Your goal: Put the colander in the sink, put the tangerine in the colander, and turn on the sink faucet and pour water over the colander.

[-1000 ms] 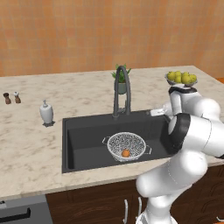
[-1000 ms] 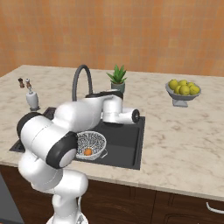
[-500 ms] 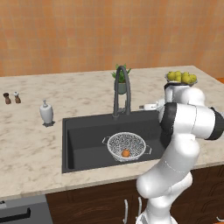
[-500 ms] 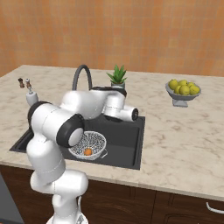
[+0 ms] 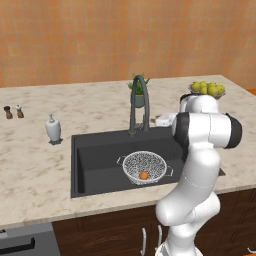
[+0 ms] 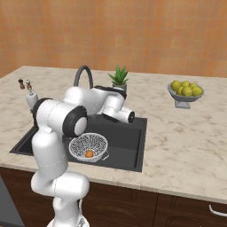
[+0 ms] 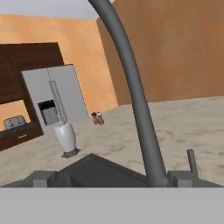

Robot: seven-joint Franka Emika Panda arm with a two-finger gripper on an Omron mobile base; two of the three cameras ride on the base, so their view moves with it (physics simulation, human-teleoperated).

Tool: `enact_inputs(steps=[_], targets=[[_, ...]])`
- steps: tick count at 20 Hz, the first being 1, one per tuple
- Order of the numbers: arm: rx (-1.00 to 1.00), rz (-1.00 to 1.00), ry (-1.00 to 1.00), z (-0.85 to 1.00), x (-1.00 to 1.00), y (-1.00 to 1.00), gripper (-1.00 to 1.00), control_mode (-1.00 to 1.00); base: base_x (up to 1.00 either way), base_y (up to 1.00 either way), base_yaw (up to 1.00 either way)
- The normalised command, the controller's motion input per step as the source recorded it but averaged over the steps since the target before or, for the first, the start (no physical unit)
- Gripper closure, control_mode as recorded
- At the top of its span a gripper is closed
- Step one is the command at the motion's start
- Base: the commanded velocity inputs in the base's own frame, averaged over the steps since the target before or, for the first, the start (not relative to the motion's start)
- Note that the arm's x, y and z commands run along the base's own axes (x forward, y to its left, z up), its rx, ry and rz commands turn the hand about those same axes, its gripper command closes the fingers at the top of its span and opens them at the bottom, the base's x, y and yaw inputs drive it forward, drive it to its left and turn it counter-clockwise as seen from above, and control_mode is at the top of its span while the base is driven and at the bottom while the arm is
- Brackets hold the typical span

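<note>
the colander [image 5: 144, 166] sits on the floor of the sink [image 5: 95, 160], toward its front edge, with the tangerine [image 5: 143, 175] inside it; the sink faucet [image 5: 139, 102] rises at the sink's back edge; the gripper [image 7: 113, 177], fingers spread wide and empty, is level with the faucet's base, just beside it.
</note>
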Motion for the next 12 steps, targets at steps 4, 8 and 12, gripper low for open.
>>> enact_inputs(steps=[4, 8, 12], targets=[[0.00, 0.00, -0.13, -0.10, 0.41, 0.06, -1.00, -1.00, 0.00, 0.00, 0.00], [0.00, 0.00, -0.07, -0.17, 0.41, 0.00, -1.00, -1.00, 0.00, 0.00, 0.00], [0.00, 0.00, -0.02, -0.21, 0.35, 0.00, -1.00, -1.00, 0.00, 0.00, 0.00]])
